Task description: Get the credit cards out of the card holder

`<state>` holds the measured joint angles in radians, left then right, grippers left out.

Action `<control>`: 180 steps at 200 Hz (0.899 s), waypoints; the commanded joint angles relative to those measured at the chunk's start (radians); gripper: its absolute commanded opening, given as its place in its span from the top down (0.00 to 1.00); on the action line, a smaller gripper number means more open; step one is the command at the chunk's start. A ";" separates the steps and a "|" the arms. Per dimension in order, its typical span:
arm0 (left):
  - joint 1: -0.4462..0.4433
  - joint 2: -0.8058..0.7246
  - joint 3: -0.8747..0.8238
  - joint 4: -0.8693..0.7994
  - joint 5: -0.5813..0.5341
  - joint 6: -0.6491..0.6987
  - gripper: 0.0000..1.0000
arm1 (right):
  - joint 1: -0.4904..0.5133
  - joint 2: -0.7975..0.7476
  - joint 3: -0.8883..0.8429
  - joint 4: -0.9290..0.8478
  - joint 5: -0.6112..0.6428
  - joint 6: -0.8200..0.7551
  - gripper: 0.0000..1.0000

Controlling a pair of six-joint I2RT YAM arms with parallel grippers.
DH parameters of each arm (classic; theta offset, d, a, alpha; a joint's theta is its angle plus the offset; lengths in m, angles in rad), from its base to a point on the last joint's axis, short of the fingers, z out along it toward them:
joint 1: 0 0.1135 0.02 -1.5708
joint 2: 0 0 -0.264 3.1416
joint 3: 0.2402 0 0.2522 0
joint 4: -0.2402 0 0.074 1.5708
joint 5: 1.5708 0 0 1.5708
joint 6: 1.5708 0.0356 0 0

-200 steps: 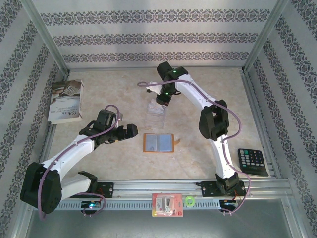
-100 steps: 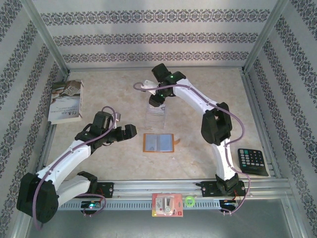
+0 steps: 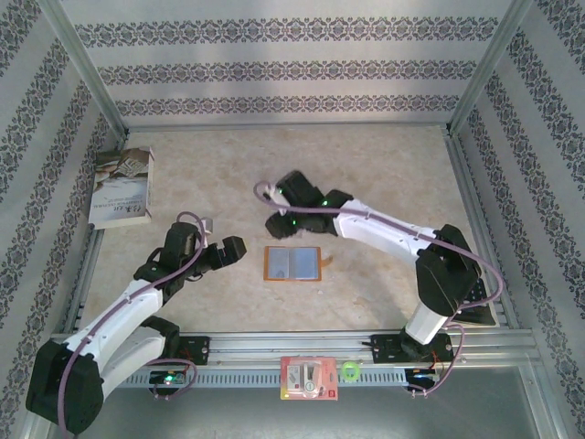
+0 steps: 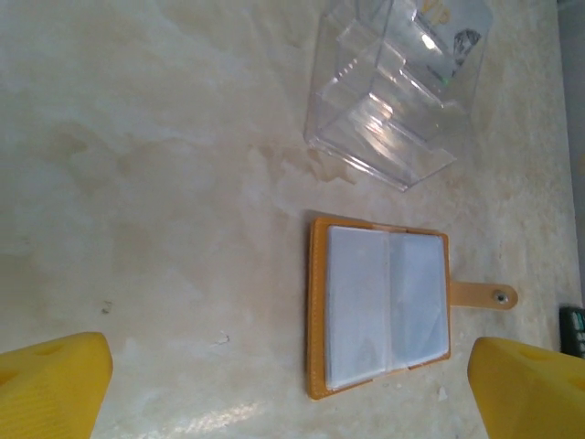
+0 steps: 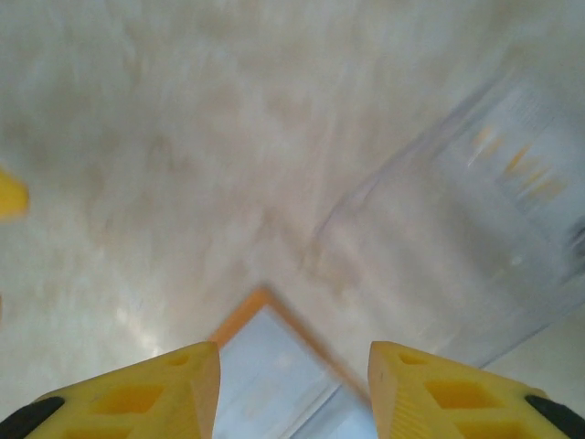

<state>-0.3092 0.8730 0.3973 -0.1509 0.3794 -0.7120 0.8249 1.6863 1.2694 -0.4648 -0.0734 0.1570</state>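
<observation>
The card holder lies open and flat on the table, near the middle and between the two arms; its orange strap points right. A book lies well apart at the far left; a red-and-white packet and a green ring sit on the near rail.

From above, the right arm reaches across just beyond the card holder and covers most of the clear tray. The left gripper hangs near the holder's left side, its yellow fingers spread wide with nothing between them. The right gripper hovers over the holder's far corner, its jaws apart and holding nothing.

The tray stands just beyond the holder, apart from it; a pale credit card with faint marks leans in its far compartment. The holder's pale blue-grey pockets face up; whether cards sit inside them cannot be told.

The right wrist view is blurred, so the tray there is only a smear; a calculator is cut off at the right edge of the left wrist view.
</observation>
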 commanded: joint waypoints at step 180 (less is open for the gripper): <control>0.020 -0.055 -0.034 -0.012 -0.024 0.015 0.15 | 0.237 0.243 -0.049 -0.020 0.169 0.096 0.83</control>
<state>-0.3054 0.8047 0.3588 -0.1680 0.3256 -0.7116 1.0515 1.9160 1.2366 -0.4885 0.0982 0.2600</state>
